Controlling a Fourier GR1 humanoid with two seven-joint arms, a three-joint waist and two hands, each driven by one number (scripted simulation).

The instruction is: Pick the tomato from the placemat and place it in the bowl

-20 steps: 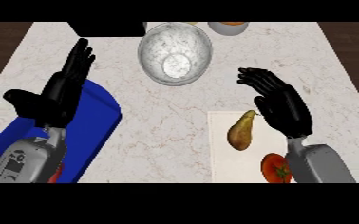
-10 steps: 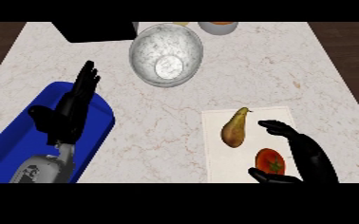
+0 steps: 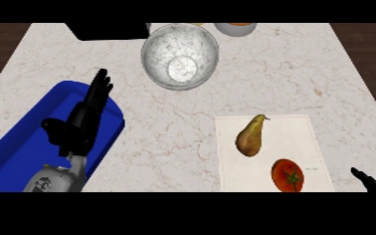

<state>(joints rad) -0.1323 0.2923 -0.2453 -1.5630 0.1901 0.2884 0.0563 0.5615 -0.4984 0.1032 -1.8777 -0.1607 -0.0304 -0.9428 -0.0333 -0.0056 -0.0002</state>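
A red tomato (image 3: 288, 176) lies on the white placemat (image 3: 301, 134) near the counter's front right, beside a yellow-brown pear (image 3: 249, 136). The marbled grey bowl (image 3: 180, 55) stands at the back middle, with nothing in it. My right hand (image 3: 364, 177) shows only as a fingertip at the lower right edge, apart from the tomato. My left hand (image 3: 82, 119) rests open, fingers up, over the blue tray at the left.
A blue tray (image 3: 29, 144) lies along the left front. A black box (image 3: 110, 30) stands at the back left. A small orange-filled cup (image 3: 235, 28) stands behind the bowl at the back edge.
My right hand has drawn back from beside the tomato toward the lower right edge and is nearly out of view. The tomato now lies fully uncovered. The left hand keeps its pose.
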